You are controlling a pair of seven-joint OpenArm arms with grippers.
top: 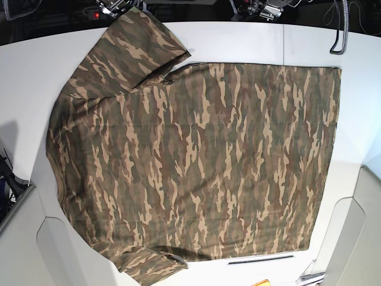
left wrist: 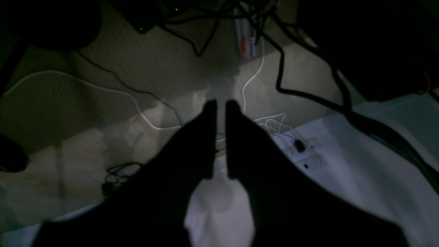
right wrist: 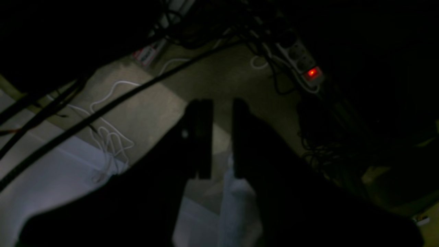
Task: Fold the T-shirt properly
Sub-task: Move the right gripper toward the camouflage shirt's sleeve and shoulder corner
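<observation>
The camouflage T-shirt [top: 196, 161] lies spread flat on the white table [top: 30, 71], neck end to the left and hem to the right. One sleeve [top: 134, 47] points to the far edge, the other [top: 152, 265] to the near edge. It does not show in either wrist view. My left gripper [left wrist: 221, 106] hangs beyond the table's edge over the floor, fingers a narrow gap apart and empty. My right gripper [right wrist: 222, 104] is also out over the floor, fingers slightly apart and empty.
Black and white cables [left wrist: 137, 103] lie on the carpet under both grippers. A power strip with a red light [right wrist: 312, 73] sits on the floor. Arm hardware [top: 262, 9] lines the table's far edge. A dark strip [top: 262, 259] lies by the near hem.
</observation>
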